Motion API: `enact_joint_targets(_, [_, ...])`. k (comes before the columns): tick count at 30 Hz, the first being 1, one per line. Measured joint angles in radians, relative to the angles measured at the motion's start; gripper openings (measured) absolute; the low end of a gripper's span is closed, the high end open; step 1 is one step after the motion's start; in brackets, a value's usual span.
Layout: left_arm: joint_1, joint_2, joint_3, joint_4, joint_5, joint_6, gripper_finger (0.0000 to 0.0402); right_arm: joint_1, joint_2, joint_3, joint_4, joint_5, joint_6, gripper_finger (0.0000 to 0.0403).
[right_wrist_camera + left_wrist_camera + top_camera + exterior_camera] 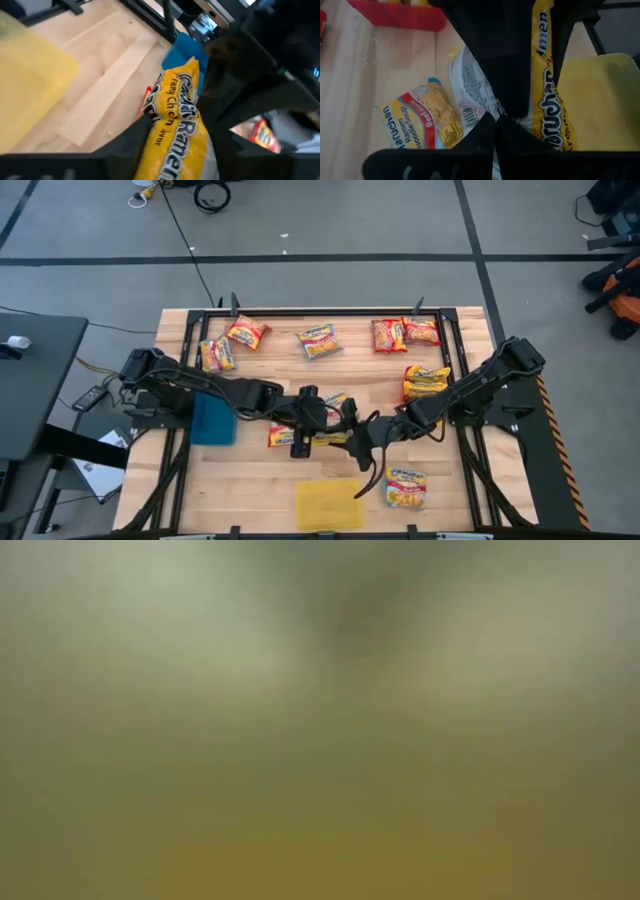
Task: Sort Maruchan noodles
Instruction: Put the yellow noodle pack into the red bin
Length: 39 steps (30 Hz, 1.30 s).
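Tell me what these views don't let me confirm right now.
- Low view: entirely blurred, nothing readable.
- High view: both grippers, left gripper and right gripper, cover the middle packets.
- Right wrist view: the yellow packet fills the lower middle of the frame; finger closure hidden.

You're looking at a tabletop [260, 480] of pale wood planks, matt, with visible grain and seams. The noodle packets [318, 340] are thin printed plastic film, glossy and crinkled; the yellow packet [177, 130] catches highlights along its folds. The yellow tray [330, 505] and blue tray [212, 420] look like smooth, matt plastic. The right claw [180, 145] and left claw [495, 125] are dark and dull-finished, hard plastic or metal.
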<state>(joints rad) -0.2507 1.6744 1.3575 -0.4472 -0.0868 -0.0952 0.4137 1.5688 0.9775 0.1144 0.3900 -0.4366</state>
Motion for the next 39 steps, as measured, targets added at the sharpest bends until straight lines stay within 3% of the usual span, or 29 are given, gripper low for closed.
enact_joint_targets(4, [0.0,-0.033,0.04,-0.072,0.006,0.002,0.0061,-0.003,-0.012,0.0,-0.075,0.035,0.137,0.0074])
enact_joint_targets(8, [-0.017,-0.079,0.086,-0.193,-0.014,-0.011,0.0121,0.001,-0.081,0.0,-0.266,0.063,0.31,0.0026])
enact_joint_targets(13, [-0.064,-0.163,0.124,-0.329,-0.111,-0.057,0.0169,0.008,-0.239,0.0,-0.599,0.067,0.586,0.0008])
enact_joint_targets(22, [-0.216,-0.247,0.123,-0.467,-0.331,-0.201,0.0167,0.054,-0.536,0.0,-1.184,0.175,0.991,0.0005])
enact_joint_targets(26, [-0.264,-0.249,0.123,-0.481,-0.384,-0.215,0.0167,0.062,-0.654,0.0,-1.233,0.247,1.006,0.0009])
enact_joint_targets(30, [-0.288,-0.249,0.123,-0.485,-0.407,-0.243,0.0167,0.05,-0.749,0.0,-1.25,0.249,0.98,0.0007])
enact_joint_targets(35, [-0.289,-0.249,0.123,-0.501,-0.407,-0.288,0.0167,0.041,-0.812,0.0,-1.401,0.191,1.067,0.0007])
enact_joint_targets(39, [-0.298,-0.249,0.122,-0.523,-0.408,-0.313,0.0167,0.043,-0.818,-0.026,-1.405,0.127,1.091,0.0007])
